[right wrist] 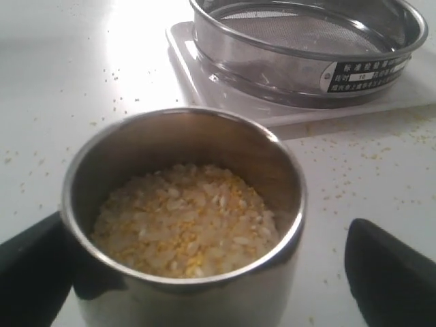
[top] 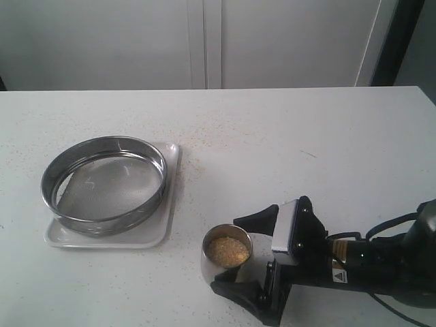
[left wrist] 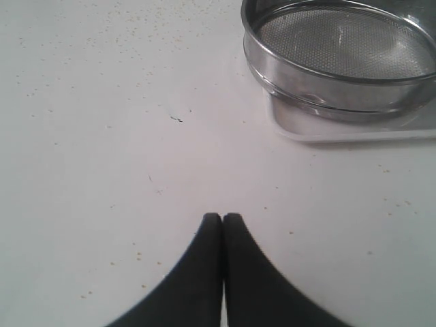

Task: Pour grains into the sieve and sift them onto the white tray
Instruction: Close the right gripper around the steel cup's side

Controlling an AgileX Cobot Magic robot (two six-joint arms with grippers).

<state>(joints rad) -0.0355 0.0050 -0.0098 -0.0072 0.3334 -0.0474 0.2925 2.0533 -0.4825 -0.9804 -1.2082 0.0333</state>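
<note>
Your right gripper point(top: 231, 255) is spread wide with one finger on either side of the small steel cup point(top: 214, 271), and it grips nothing yet. In the right wrist view one finger stands clearly apart from the cup wall, while the other is so close that contact cannot be made out. The cup stands upright on the table point(top: 306, 136), filled well up with the grains point(right wrist: 184, 218), so the step in hand looks like taking hold of it. Before you clench, centre the cup between the fingers, so that closing does not shove it sideways or tip it. Take it on the wall below the rim, squarely, because polished rounded steel is likely to slip or twist in a light pinch. Lift it level, since a load this high will probably spill at a small tilt, and loose specks already lie scattered over the table. The sieve point(top: 102, 221) sits empty on the white tray point(top: 160, 228), well apart from the cup on the left side, so carry the cup over the mesh before you tilt it. Your left gripper point(left wrist: 223, 221) is clenched on nothing and hangs over bare table near the sieve, so keep it clear of the pour.
</note>
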